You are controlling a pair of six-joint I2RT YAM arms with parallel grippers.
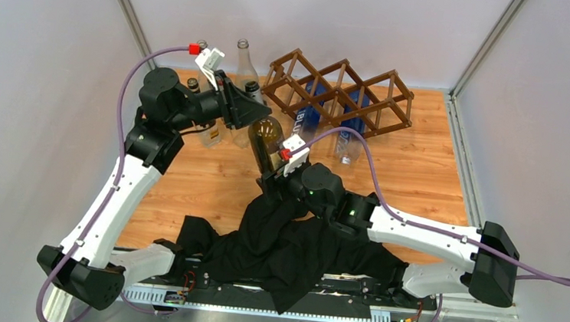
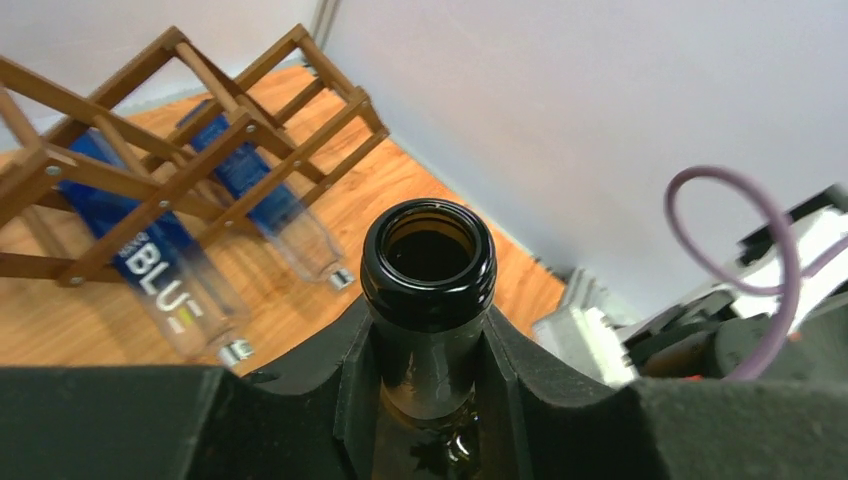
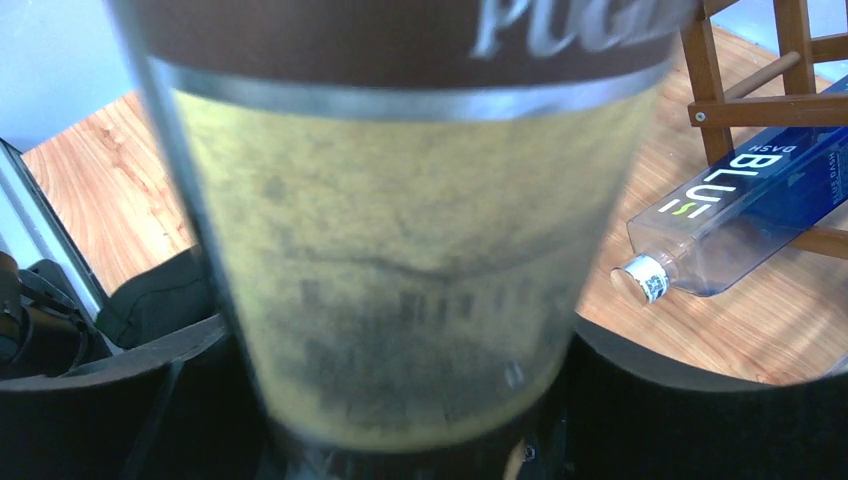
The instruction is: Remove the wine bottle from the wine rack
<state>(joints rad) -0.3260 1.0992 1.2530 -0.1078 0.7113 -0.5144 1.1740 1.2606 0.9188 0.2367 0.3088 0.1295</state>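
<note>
Since the bottle (image 1: pixel 266 138) already stood upright and out of the rack (image 1: pixel 341 92), just near of its left end, the step in hand looked like a handover between the two claws. The left claw (image 2: pixel 428 365) was clenched on the neck just under the lip, with the open mouth rising above its fingers. The right claw (image 1: pixel 280 167) grasped the body low down at the label. Its wrist view was blurred, so how firmly the pads pressed on the glass was hard to judge.

To do this well, the right claw should let go only once the neck grip proved secure. A neck hold on heavy glass leaves the body free to swing, so the release should be slow and the bottle kept vertical. Any move away should run near and left over bare table (image 1: pixel 419 171). That would keep it off the rack sticks and the two blue bottles (image 2: pixel 160 270) lying in the cells. The clear bottles (image 1: pixel 242 61) standing at the far left stayed close to the left arm and could be knocked. The black cloth (image 1: pixel 283 245) at the near edge would make a soft, uneven landing, so bare wood suited better.
</note>
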